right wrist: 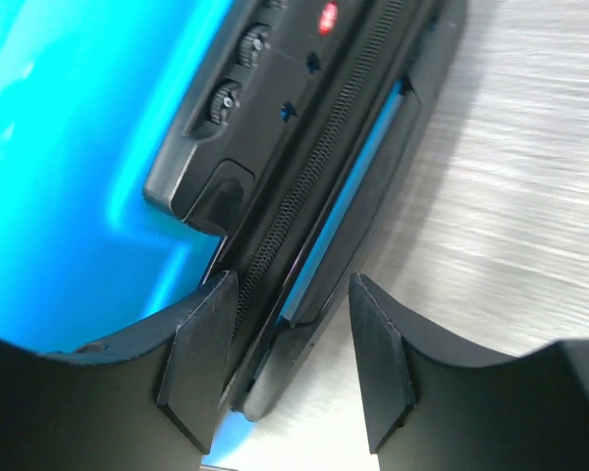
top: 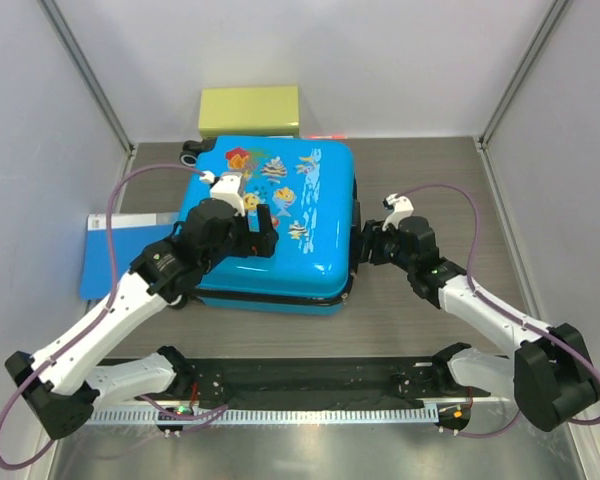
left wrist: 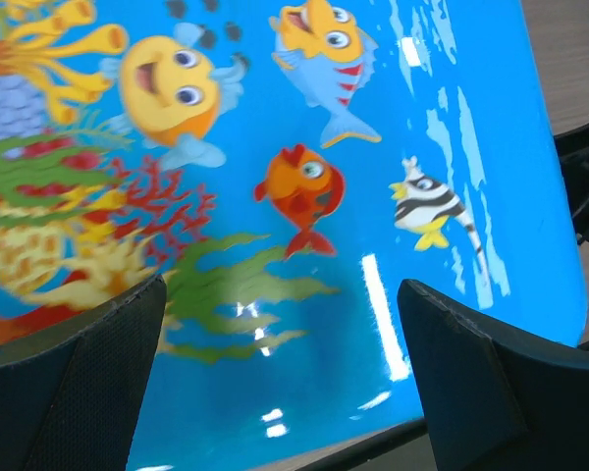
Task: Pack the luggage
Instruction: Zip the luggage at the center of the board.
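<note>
A folder (top: 105, 255) lies at the worktop's (top: 410, 320) left edge. The left fingers (left wrist: 79, 383) stand wide apart over the luggage (top: 300, 250), which lies flat mid-worktop with its lid down, so its contents are hidden. The right fingers (right wrist: 201, 353) are part-way apart, straddling the zip seam on its right side and not visibly clamped. The step in hand looks like closing up. Next, the right fingers probably need to find the zip pull.

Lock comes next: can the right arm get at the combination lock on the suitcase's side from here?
Probably yes. The right gripper sits open at the right edge of the suitcase, straddling the zipper seam. The combination lock lies just ahead with nothing between.
</note>
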You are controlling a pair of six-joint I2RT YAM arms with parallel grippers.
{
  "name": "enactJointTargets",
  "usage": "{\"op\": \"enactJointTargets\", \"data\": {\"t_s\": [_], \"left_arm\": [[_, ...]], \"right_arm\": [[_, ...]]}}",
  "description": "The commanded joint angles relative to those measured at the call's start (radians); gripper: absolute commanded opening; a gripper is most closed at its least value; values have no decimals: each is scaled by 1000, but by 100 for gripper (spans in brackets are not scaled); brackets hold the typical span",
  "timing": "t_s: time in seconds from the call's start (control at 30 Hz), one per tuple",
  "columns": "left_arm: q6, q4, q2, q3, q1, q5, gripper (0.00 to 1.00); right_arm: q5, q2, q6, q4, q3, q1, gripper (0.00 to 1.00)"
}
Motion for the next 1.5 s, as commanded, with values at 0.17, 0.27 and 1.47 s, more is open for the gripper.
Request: {"op": "enactJointTargets", "data": {"t_s": [0.17,0.27,1.47], "left_arm": [[170,157,122,67,21,35,100],[196,177,154,62,81,149,100],[202,252,146,-25,294,430,100]], "right_arm": [[-57,-123,32,-24,-35,163,57],[-25,-239,28,-105,-81,163,57],[-400,-556,-42,260,-369,163,71]]}}
